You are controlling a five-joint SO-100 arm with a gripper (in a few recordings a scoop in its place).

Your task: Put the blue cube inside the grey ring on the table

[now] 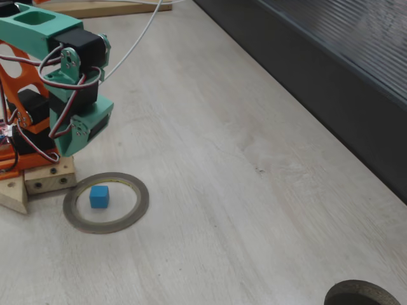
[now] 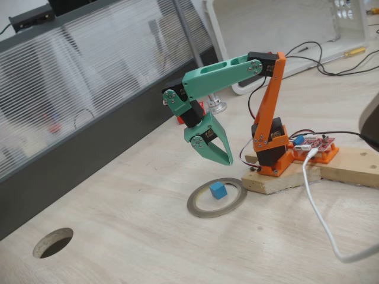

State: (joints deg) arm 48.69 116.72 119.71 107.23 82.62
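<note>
The blue cube (image 1: 98, 196) (image 2: 218, 190) rests on the table (image 1: 241, 190) (image 2: 130, 236) inside the grey ring (image 1: 140, 195) (image 2: 198, 208), a little toward the arm's side of the hole. The ring lies flat just in front of the arm's wooden base. My gripper (image 2: 227, 161) hangs above the far edge of the ring with its teal fingers pointing down and their tips together, and nothing is held in them. It does not touch the cube or the ring. In a fixed view the teal wrist (image 1: 86, 124) sits above and behind the ring.
The orange and teal arm stands on a wooden block (image 2: 308, 174) beside a red circuit board (image 2: 317, 145), with a white cable (image 2: 323, 225) trailing over the table. A dark ribbed wall panel (image 1: 331, 70) borders one side. A round dark hole (image 2: 53, 242) (image 1: 362, 295) lies farther off.
</note>
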